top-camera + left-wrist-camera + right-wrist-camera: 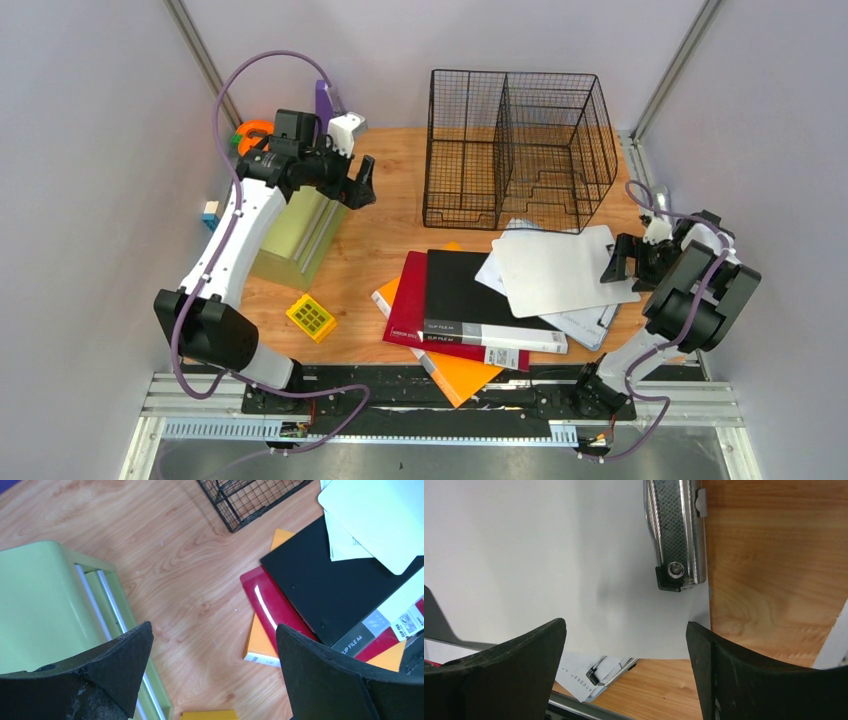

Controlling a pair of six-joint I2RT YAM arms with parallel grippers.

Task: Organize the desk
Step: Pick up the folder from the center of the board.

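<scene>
From above, the desk (pixel 380 240) is a big light wood top that fills the middle of the view, with grey walls around it. The left arm reaches up and over a green box (pixel 300 235) at the left side. Its elbow is bent and the left gripper (pixel 358 180) hangs in the air past the box, wide apart and holding nothing. The right arm is folded up at the right edge of the desk. The right gripper (pixel 620 258) points left at the edge of a white clipboard (pixel 560 270). That clipboard lies on top of white papers and the corner of a black folder (pixel 470 300), with a red folder (pixel 400 310) and an orange folder (pixel 460 375) further left. A black wire basket (pixel 515 150) stands at the back, and a small yellow box (pixel 311 317) sits near the front left. From the left wrist, the two black fingers (pixel 110 665) are spread wide with only bare wood between them. The green box is on one side and the folders are on the other. From the right wrist, the fingers (pixel 514 665) are spread apart above the white clipboard and grip nothing. The clipboard's metal clip (pixel 676 530) is just ahead, near the wood.
</scene>
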